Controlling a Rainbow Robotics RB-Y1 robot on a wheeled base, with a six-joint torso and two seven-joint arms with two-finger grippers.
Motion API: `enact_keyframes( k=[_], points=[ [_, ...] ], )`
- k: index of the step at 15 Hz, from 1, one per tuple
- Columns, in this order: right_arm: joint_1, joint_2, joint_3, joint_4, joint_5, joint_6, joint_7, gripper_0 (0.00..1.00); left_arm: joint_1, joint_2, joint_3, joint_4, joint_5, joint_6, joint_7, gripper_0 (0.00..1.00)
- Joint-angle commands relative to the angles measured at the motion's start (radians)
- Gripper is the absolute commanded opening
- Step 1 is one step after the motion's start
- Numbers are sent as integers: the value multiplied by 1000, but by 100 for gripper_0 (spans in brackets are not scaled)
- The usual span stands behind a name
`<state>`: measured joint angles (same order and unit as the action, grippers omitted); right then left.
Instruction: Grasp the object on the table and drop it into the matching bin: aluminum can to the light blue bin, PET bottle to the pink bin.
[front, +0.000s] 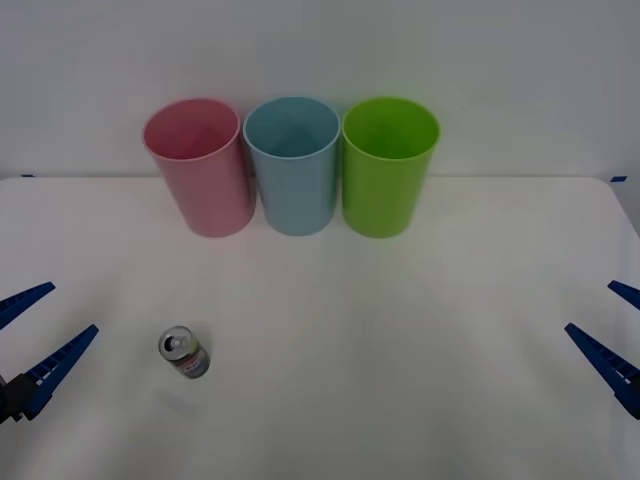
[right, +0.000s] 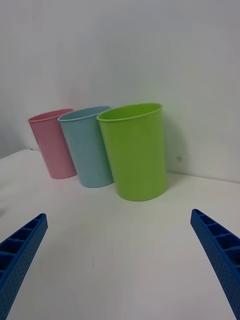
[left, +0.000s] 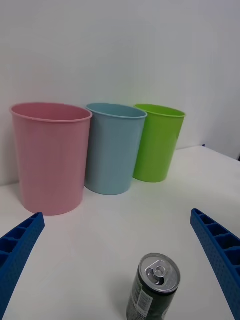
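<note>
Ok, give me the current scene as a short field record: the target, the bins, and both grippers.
target: aluminum can, upright on the table, front left area
bin row, robot's left to right: pink bin, light blue bin, lime green bin, standing side by side at the table's far edge
matching bin: light blue, middle of the row
left gripper: open, at the left edge, can just to its right and ungrasped
right gripper: open, at the right edge, far from the can
task state: can not yet picked up

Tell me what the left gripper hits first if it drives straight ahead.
Most likely the light blue bin; the aluminum can, upright on the table, is below the path of the open left gripper fingers.
</note>
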<state>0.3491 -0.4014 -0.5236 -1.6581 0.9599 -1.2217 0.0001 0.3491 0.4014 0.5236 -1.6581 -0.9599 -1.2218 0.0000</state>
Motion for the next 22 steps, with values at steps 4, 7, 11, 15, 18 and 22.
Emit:
enact_keyframes(
  k=[4, 7, 11, 15, 18, 22],
  points=[
    [0, 0, 0, 0, 0, 0, 0, 100, -16, -4, -22, 1, 7, -1, -6, 100],
    [0, 0, 0, 0, 0, 0, 0, 100, -16, 33, -33, 3, 12, 1, -8, 100],
    [0, 0, 0, 0, 0, 0, 0, 100, 10, 83, -50, 3, 23, 1, -9, 100],
    [0, 0, 0, 0, 0, 0, 0, 100, 50, 125, -73, 3, 32, 1, -20, 100],
    [0, 0, 0, 0, 0, 0, 0, 100, 71, 145, -89, 3, 30, 1, -35, 100],
    [0, 0, 0, 0, 0, 0, 0, 100, 108, 171, -99, 4, 27, 1, -107, 100]
  ],
)
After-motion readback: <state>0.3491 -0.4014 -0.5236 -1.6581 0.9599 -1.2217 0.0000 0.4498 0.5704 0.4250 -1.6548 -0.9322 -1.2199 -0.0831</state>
